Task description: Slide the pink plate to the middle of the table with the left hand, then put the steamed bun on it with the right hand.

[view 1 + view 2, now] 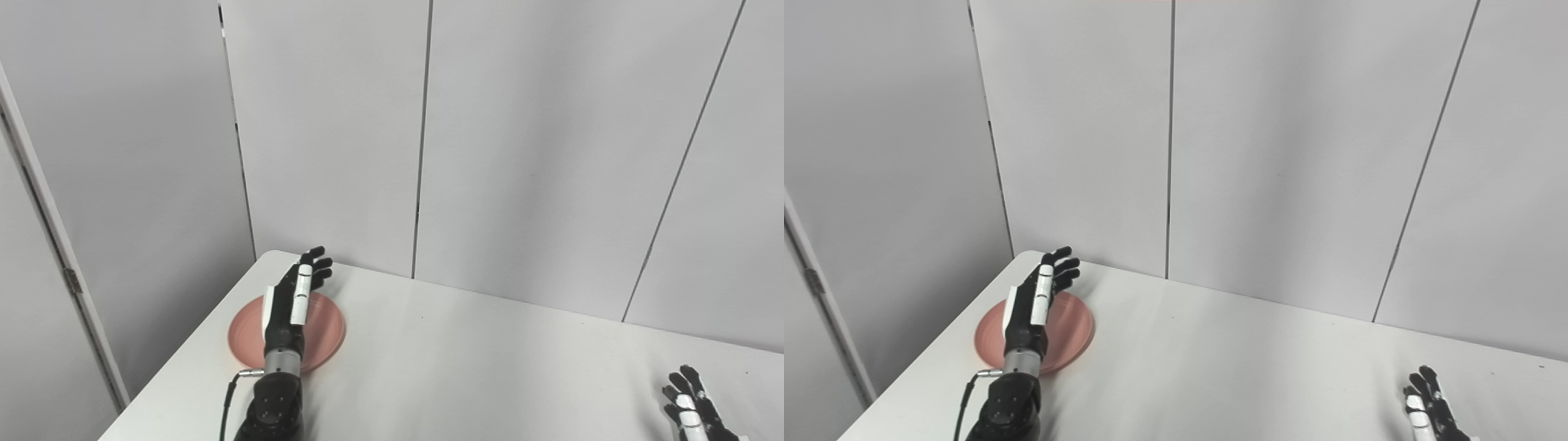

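**Now: left hand over the plate**

Stretched flat above the pink plate (324, 334), the left hand (294, 297) has its fingers spread and grips nothing. That plate sits near the far left corner of the white table (465, 367). Low at the right edge, the right hand (1427, 407) waits, fingers apart and empty.

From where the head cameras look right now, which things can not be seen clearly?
- Steamed bun: in neither view.
- Pink plate: its middle is hidden under the left hand and forearm; contact cannot be judged.
- Right hand: cut off by the bottom edge in both views.
- Table: its near part is cut off by the bottom edge.
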{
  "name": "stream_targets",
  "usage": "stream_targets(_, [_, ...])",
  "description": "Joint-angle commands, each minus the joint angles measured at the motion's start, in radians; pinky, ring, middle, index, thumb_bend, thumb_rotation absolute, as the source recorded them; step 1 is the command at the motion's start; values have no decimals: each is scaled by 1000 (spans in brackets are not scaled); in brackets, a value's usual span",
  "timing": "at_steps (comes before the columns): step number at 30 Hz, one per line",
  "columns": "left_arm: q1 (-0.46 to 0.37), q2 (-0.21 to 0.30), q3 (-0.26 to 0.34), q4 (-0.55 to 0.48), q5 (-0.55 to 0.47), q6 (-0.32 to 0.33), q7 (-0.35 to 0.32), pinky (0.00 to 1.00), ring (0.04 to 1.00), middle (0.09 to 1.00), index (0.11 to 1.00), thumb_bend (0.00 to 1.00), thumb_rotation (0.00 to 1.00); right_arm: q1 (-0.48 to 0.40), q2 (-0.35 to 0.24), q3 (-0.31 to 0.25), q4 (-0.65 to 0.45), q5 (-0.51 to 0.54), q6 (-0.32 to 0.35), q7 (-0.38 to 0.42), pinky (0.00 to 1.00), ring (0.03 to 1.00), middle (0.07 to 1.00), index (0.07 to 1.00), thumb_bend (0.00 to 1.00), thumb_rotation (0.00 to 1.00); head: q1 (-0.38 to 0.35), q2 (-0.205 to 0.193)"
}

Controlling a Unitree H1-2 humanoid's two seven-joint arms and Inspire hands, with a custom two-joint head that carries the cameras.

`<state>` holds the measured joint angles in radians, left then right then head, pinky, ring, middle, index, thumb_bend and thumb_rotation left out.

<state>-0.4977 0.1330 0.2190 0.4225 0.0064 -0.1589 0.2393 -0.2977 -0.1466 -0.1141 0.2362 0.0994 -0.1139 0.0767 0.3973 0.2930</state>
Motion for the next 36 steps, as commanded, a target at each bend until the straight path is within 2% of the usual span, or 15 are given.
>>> stream_targets(1, [-44, 41, 2, -40, 20, 22, 7, 839, 764, 750, 746, 669, 1000, 11, 8, 3, 16, 6, -41, 2, 954, 929, 938, 951, 647, 838, 0, -1])
stream_targets(3, [-40, 64, 4, -53, 22, 49, 3, 869, 797, 775, 766, 655, 1000, 11, 7, 3, 19, 9, -48, 5, 971, 935, 946, 959, 635, 836, 1, -1])
stream_targets(7, [-33, 93, 14, -95, 6, 109, -10, 861, 818, 801, 790, 638, 1000, 10, 6, 1, 23, 15, -50, 9, 980, 942, 950, 961, 636, 831, 3, 0])
stream_targets(14, [-26, 140, 38, -110, -33, 144, -50, 901, 852, 833, 825, 659, 1000, 12, 4, -1, 18, 18, -43, 10, 965, 938, 950, 963, 632, 827, 7, 0])
stream_targets(18, [-38, 169, 65, -63, -57, 122, -59, 916, 862, 836, 831, 659, 1000, 11, 6, -5, 21, 19, -45, 4, 956, 928, 941, 952, 628, 821, 9, 2])
stream_targets(22, [-41, 202, 86, -24, -95, 104, -87, 912, 871, 842, 836, 700, 1000, 9, 4, -6, 29, 20, -47, 4, 979, 927, 943, 950, 632, 818, 13, 2])
stream_targets(28, [-43, 247, 116, 20, -161, 132, -131, 949, 900, 868, 863, 683, 1000, 7, 4, -7, 31, 25, -46, 5, 930, 919, 940, 948, 638, 804, 16, 0])
stream_targets(36, [-53, 283, 148, 136, -182, 60, -132, 877, 846, 821, 803, 684, 1000, 6, 4, -8, 34, 26, -48, 3, 926, 914, 934, 943, 637, 803, 20, -1])
